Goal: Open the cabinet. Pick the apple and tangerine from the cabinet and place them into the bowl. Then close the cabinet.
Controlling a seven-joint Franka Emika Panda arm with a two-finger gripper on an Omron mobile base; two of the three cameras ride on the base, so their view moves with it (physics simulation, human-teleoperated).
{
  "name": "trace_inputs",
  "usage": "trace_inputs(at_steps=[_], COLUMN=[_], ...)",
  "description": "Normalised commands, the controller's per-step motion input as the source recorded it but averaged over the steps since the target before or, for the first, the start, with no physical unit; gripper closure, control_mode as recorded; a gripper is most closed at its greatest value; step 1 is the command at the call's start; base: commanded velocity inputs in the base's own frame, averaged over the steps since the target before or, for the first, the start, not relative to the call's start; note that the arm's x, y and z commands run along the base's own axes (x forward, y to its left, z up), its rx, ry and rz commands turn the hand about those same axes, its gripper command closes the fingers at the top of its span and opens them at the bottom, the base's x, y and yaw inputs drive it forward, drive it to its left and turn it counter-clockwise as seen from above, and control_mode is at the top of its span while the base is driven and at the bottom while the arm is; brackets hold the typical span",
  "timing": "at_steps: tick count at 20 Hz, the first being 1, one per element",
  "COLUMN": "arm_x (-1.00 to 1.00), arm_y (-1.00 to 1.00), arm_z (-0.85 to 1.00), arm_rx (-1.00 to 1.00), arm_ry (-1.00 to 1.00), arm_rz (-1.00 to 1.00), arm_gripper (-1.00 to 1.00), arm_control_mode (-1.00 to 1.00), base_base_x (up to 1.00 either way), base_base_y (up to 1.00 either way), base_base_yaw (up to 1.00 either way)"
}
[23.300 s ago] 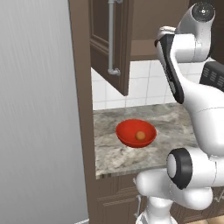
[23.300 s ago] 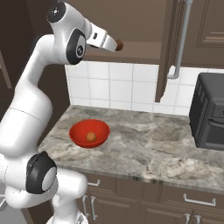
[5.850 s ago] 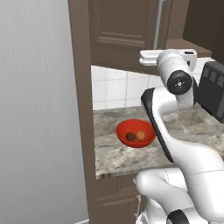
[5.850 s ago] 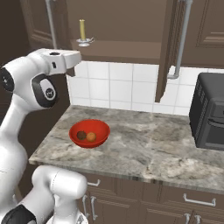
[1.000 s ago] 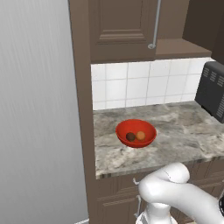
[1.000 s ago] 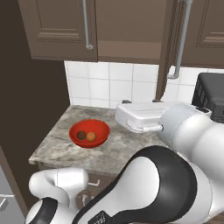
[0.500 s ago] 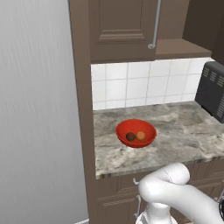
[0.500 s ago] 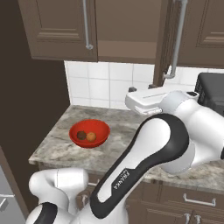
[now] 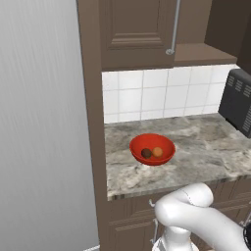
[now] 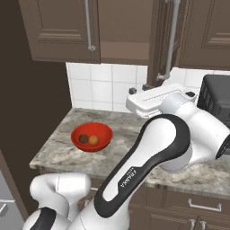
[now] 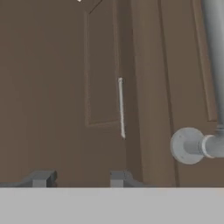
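Near the table's (image 9: 196, 147) left edge, the glossy red bowl (image 9: 167, 149) holds the dark red apple (image 9: 146, 153) and orange tangerine (image 9: 157, 152); the part-open claw (image 11: 78, 180), holding nothing, faces the dark brown wooden cabinet's (image 10: 168, 49) ajar door, likely to push it closed.

Cabinet (image 9: 132, 29) dark brown wood, silver bar handles (image 10: 89, 27). Bowl (image 9: 152, 149) glossy red; apple (image 9: 146, 153) dark red, tangerine (image 9: 157, 152) plain orange. Tabletop (image 9: 196, 147) grey-beige mottled stone. Backsplash (image 9: 157, 95) white square tiles. Microwave (image 9: 238, 105) black. Arm (image 10: 179, 130) white, dark joints. Gripper (image 11: 78, 178) tips dark grey.
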Motion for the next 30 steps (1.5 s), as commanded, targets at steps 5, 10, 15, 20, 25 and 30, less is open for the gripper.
trace_inputs(at_steps=[5,10,15,20,25,30], arm_x=[1.00,1.00,1.00,1.00,1.00,1.00], arm_y=[0.18,0.31,0.63,0.84,0.88,0.53], arm_z=[-0.12,-0.14,-0.31,-0.54,-0.71,-0.54], arm_rx=[0.01,0.00,0.02,0.00,0.00,0.03], arm_ry=[-0.05,-0.03,0.00,0.00,0.00,0.00], arm_rz=[0.00,0.00,0.00,0.00,0.00,-0.03], arm_gripper=[-1.00,-1.00,-1.00,-1.00,-1.00,-1.00], arm_control_mode=[-1.00,-1.00,-1.00,-1.00,-1.00,-1.00], base_base_x=[0.00,0.00,0.00,0.00,0.00,0.00], base_base_y=[0.00,0.00,0.00,0.00,0.00,0.00], base_base_yaw=[0.00,0.00,0.00,0.00,0.00,0.00])
